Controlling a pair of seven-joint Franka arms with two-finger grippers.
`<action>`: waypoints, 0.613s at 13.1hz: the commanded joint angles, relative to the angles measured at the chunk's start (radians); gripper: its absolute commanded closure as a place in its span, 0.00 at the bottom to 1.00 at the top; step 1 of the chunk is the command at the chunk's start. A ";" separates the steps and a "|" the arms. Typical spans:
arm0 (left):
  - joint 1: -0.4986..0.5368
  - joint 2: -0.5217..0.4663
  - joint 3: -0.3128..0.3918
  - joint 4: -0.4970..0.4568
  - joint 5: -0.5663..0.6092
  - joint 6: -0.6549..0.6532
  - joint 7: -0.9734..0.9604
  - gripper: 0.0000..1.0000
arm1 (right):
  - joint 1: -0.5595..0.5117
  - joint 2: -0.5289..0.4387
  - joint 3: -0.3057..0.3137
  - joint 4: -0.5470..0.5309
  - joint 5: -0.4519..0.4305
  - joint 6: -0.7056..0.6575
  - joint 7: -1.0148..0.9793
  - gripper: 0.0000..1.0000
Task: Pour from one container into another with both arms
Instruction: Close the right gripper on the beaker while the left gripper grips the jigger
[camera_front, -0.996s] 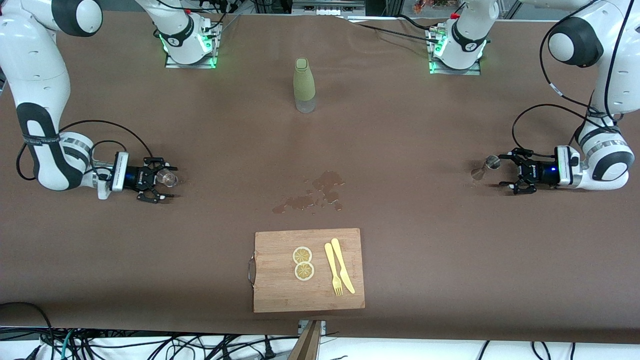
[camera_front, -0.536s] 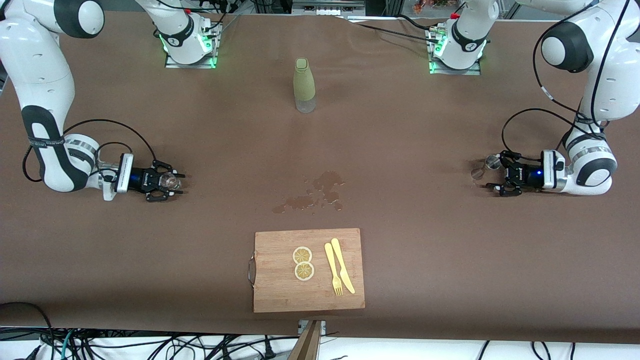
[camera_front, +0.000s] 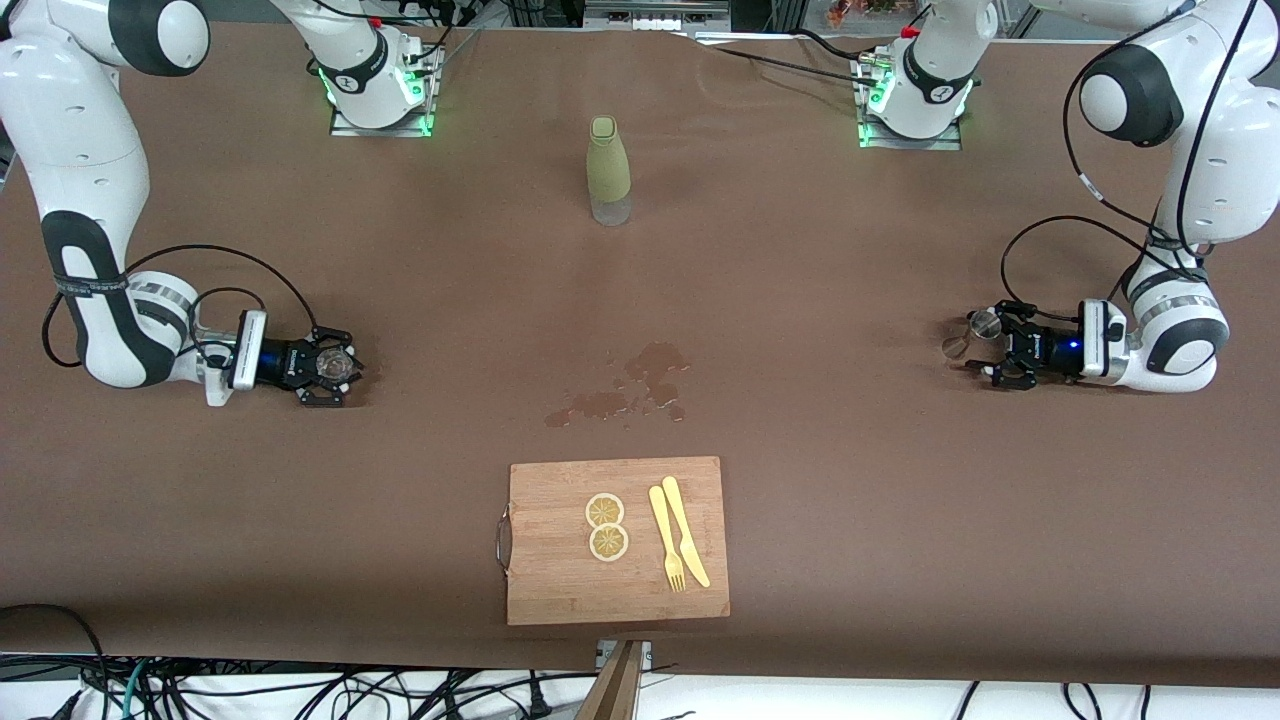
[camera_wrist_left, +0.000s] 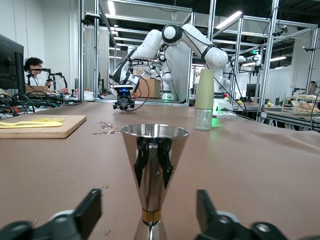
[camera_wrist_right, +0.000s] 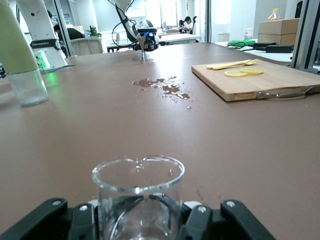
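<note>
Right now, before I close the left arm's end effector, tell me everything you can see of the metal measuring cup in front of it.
The metal measuring cup is a polished, mirror-bright double cone: a wide open mouth on top, tapering to a narrow waist with a gold-coloured band, then flaring again below. It stands upright on the brown table toward the left arm's end. The left end effector brackets its waist, fingers spread on either side with gaps showing, not touching it. Whether it holds liquid cannot be seen.

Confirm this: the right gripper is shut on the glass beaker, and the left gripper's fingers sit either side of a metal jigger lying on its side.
Not quite. The jigger stands upright, not on its side; the left wrist view shows it between the left gripper's fingers. The rest holds: the right gripper is shut on the glass beaker.
</note>
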 joint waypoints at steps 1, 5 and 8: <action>-0.008 -0.005 0.011 -0.008 0.019 -0.011 0.071 0.44 | -0.002 -0.012 0.043 0.045 0.010 -0.018 0.096 1.00; -0.001 0.004 0.014 -0.008 0.021 -0.010 0.081 0.74 | 0.037 -0.016 0.091 0.103 0.007 -0.018 0.259 1.00; 0.000 0.012 0.013 -0.009 0.015 -0.008 0.091 1.00 | 0.070 -0.010 0.131 0.149 0.009 -0.005 0.328 1.00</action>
